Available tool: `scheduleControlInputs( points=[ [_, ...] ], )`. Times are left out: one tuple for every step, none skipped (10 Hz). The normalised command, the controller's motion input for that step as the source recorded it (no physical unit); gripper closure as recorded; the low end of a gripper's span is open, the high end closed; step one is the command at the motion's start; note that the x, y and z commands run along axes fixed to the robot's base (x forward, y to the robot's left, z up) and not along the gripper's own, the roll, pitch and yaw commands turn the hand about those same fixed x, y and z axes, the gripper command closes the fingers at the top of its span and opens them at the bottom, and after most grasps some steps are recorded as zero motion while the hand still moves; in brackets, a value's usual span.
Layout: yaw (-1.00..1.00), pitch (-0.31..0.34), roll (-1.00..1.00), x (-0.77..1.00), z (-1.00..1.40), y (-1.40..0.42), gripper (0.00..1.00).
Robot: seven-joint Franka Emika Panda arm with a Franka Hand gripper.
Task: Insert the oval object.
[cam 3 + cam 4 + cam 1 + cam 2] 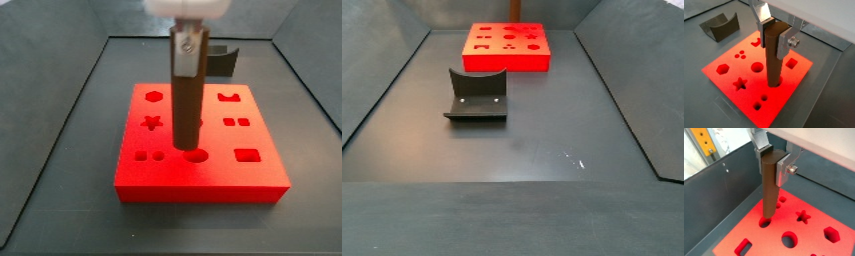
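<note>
Dark grey walls enclose a grey floor (529, 140) carrying the red board (201, 170) and a dark U-shaped block (476, 97). Above the board, the gripper (776, 31) is clamped on the top of the oval object (187, 100), which stands upright with its lower end just above the board, a little off an oval hole (765, 222). A slight tilt or twist could jam the peg against the rim, and letting go early might topple it

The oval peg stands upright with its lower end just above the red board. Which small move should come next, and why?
Probably a small sideways shift to line the peg up over the oval hole, before pushing down. The gripper holds the oval peg upright at its top, but its tip is still above the red board and a little off the hole, so it isn't aligned yet.
</note>
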Motion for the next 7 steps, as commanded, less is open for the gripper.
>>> scheduleControlInputs(
  points=[
    [0.00,0.314,0.31,0.76,0.41,-0.07,1.00],
    [0.09,0.290,0.36,0.45,0.42,-0.18,1.00],
    [0.00,0.100,0.11,0.05,0.12,-0.05,1.00],
    [0.00,0.000,0.00,0.08,0.00,-0.07,1.00],
    [0.00,0.000,0.10,0.43,-0.18,-0.36,1.00],
    [0.05,-0.106,0.04,0.70,-0.29,-0.31,1.00],
    [0.01,-0.119,0.08,0.66,-0.21,-0.29,1.00]
  ],
)
